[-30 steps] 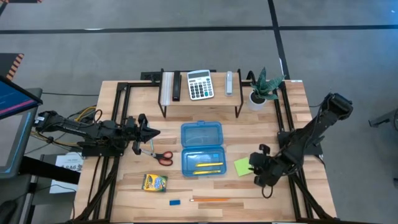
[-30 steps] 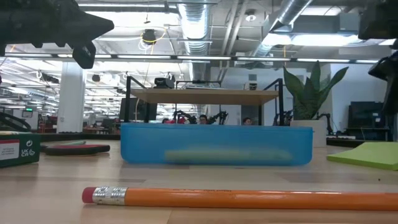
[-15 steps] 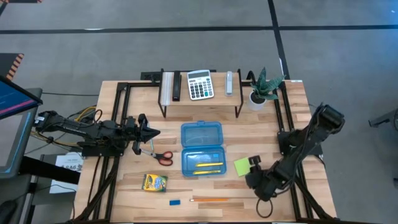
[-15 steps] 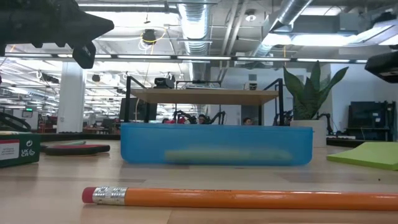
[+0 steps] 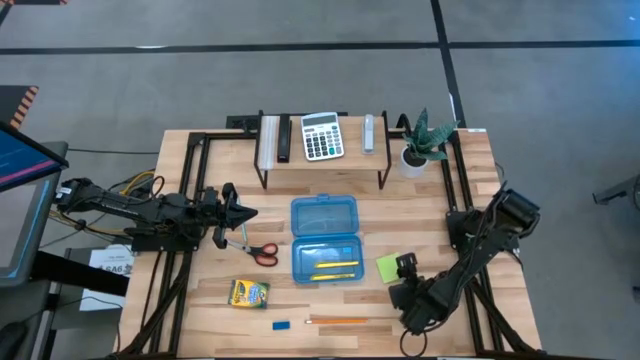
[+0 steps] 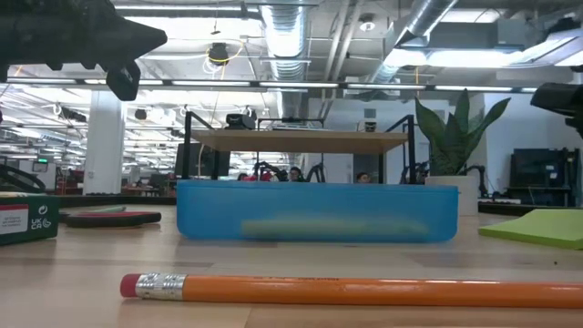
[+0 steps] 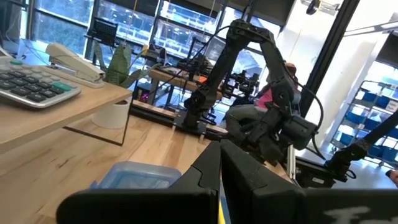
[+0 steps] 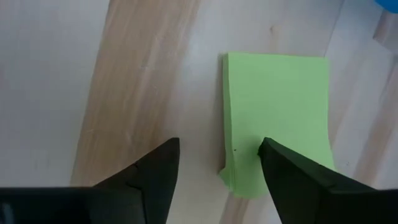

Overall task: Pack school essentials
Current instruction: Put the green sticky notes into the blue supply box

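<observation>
So our right gripper [image 5: 402, 283] has swung down in the lower right of the high view over the last second, and now it's hanging right over the green sticky notes [image 5: 390, 267], fingers spread with the pad's edge between them in the wrist view [image 8: 277, 118]. Looks like we're lining up a grab, nothing pinched yet. The left gripper [image 5: 243, 214] hasn't budged, parked at left by the scissors [image 5: 262, 252], fingers pressed together. The blue case [image 5: 324, 239] sits mid-frame, a pencil [image 5: 338, 321] below it.
</observation>
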